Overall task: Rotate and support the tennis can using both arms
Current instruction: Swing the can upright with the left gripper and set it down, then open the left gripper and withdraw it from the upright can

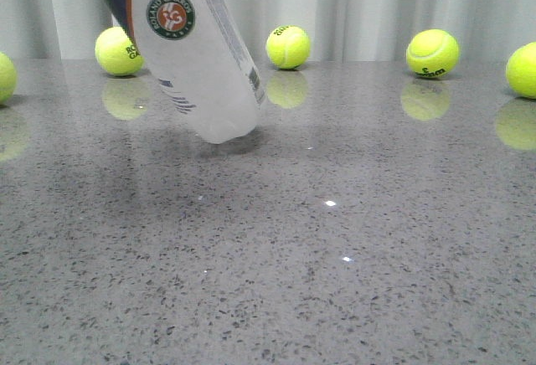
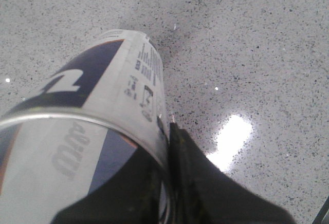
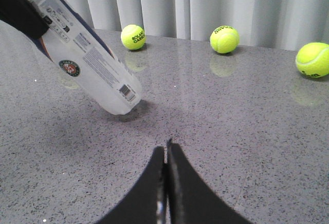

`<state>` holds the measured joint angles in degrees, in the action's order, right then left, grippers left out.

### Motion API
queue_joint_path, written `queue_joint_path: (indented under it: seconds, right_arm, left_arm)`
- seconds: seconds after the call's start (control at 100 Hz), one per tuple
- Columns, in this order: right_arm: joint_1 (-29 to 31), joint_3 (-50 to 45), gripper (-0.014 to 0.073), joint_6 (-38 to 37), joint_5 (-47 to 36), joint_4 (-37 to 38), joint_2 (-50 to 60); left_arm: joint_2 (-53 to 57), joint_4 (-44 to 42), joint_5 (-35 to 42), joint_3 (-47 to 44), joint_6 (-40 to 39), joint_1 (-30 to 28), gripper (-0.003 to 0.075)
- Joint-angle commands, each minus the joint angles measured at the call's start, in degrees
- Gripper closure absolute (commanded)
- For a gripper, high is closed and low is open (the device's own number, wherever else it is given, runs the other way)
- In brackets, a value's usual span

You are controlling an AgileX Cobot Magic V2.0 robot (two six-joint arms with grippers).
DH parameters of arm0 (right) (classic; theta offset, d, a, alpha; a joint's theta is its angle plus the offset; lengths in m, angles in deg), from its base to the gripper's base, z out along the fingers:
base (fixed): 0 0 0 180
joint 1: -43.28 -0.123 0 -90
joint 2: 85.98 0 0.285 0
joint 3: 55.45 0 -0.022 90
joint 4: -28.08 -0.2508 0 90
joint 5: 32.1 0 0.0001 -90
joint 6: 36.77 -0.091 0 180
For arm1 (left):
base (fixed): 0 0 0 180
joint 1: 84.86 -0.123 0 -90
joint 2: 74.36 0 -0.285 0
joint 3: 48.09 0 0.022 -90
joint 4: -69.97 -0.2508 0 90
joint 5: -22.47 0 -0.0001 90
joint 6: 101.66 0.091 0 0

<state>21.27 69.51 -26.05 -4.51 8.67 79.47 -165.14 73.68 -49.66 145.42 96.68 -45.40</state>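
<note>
I see the tennis can (image 1: 188, 55) tilted in the upper left of the front frame, its closed bottom end resting by its edge on the grey table (image 1: 352, 281). The left gripper (image 2: 167, 183) is clamped on the can's metal rim, one finger inside, one outside. The right gripper (image 3: 166, 154) has its fingers pressed together on nothing, over the table, well apart from the can; tennis balls (image 1: 288, 46) line the back edge.
</note>
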Motion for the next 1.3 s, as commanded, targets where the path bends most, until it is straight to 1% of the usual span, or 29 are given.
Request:
queue_joint_path:
  seconds: [0.0,0.13,0.25,0.3,0.37,0.49,0.54,0.59,0.71,0.83,0.98,1.29]
  right_arm:
    - [0.2,1.4,0.0654,0.4,-4.3,-0.8,-0.7]
    - [0.2,1.4,0.0654,0.4,-4.3,-0.8,-0.7]
    - [0.2,1.4,0.0654,0.4,-4.3,-0.8,-0.7]
    - [0.2,1.4,0.0654,0.4,-4.3,-0.8,-0.7]
    - [0.2,1.4,0.0654,0.4,-4.3,-0.8,-0.7]
    - [0.2,1.4,0.0654,0.4,-4.3,-0.8,-0.7]
    - [0.2,1.4,0.0654,0.4,-4.3,-0.8,-0.7]
    - [0.2,1.4,0.0654,0.4,-4.3,-0.8,-0.7]
    - [0.2,1.4,0.0654,0.4,-4.3,-0.8,-0.7]
    - [0.2,1.4,0.0654,0.4,-4.3,-0.8,-0.7]
    - [0.2,1.4,0.0654,0.4,-4.3,-0.8,-0.7]
    - [0.2,1.4,0.0654,0.4,-4.3,-0.8,-0.7]
  left_arm:
    - [1.0,0.0,-1.0,2.3,-0.7,0.4,0.0738]
    - [1.0,0.4,-0.9,2.3,-0.6,0.4,0.0729]
    - [1.0,0.4,-0.6,2.3,-0.2,0.4,0.067]
    - [1.0,0.4,-0.3,2.3,-0.2,0.4,0.0627]
    - [1.0,0.4,0.5,2.3,-0.2,0.4,0.0545]
    - [1.0,0.4,4.3,2.3,-0.2,0.4,0.0369]
    - [1.0,0.1,6.5,2.3,-0.2,0.4,0.0319]
    - [1.0,-0.1,8.4,2.3,-0.2,0.4,0.0288]
    - [0.8,-0.1,12.3,2.3,-0.2,-0.1,0.0283]
    - [-0.1,-0.2,15.7,2.3,-0.2,-2.2,0.0283]
    - [-1.1,-0.1,16.7,2.3,-0.2,-4.9,0.0283]
    - [-1.1,-0.1,20.1,2.3,-0.2,-5.7,0.0283]
